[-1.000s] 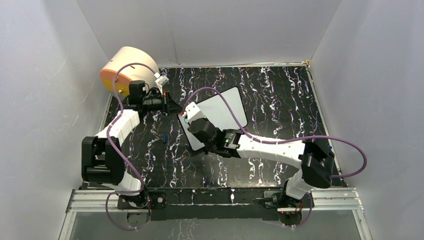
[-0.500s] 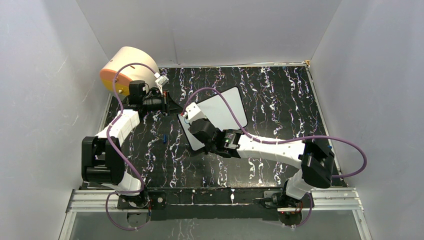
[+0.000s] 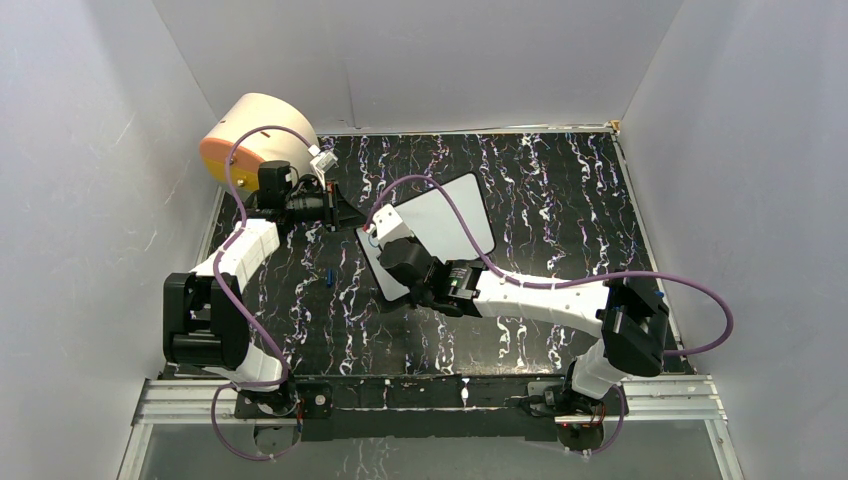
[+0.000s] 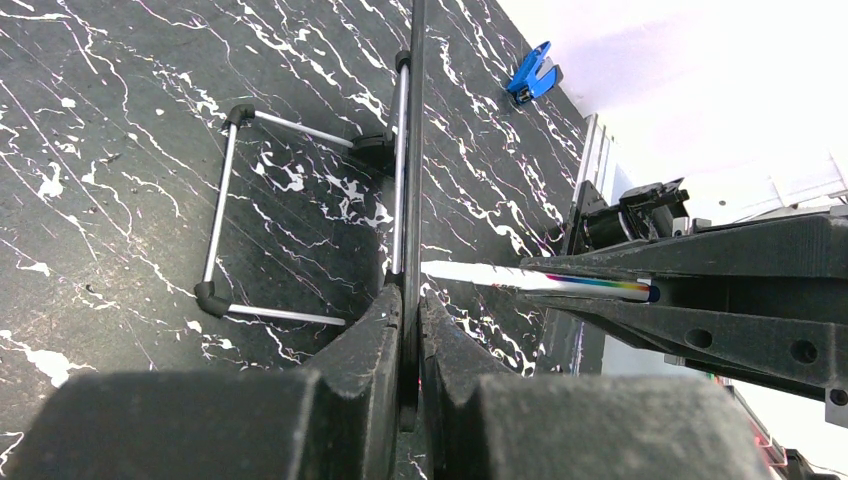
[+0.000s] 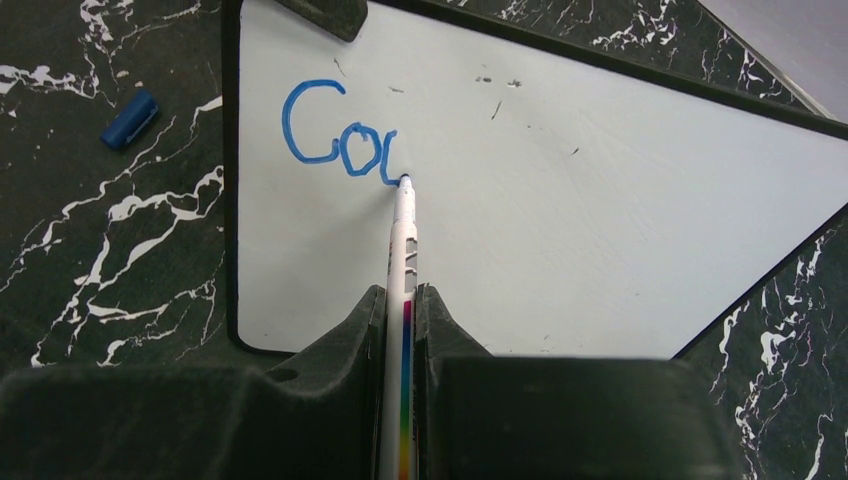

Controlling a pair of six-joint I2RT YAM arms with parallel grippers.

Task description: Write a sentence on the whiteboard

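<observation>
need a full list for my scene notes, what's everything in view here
whiteboard: one, pale face with black rim, mid-table
writing: one unfinished word, blue, near a corner of the whiteboard
marker: one, white with rainbow stripe, tip on the whiteboard
cap: one, blue, on the table beside the whiteboard
drum: one, cream and orange, far left corner
wire stand: one, silver with black corners, by the whiteboard's edge
table: one, black with white streaks
left gripper: one, black, shut on the whiteboard's edge
right gripper: one, black, shut on the marker
</observation>
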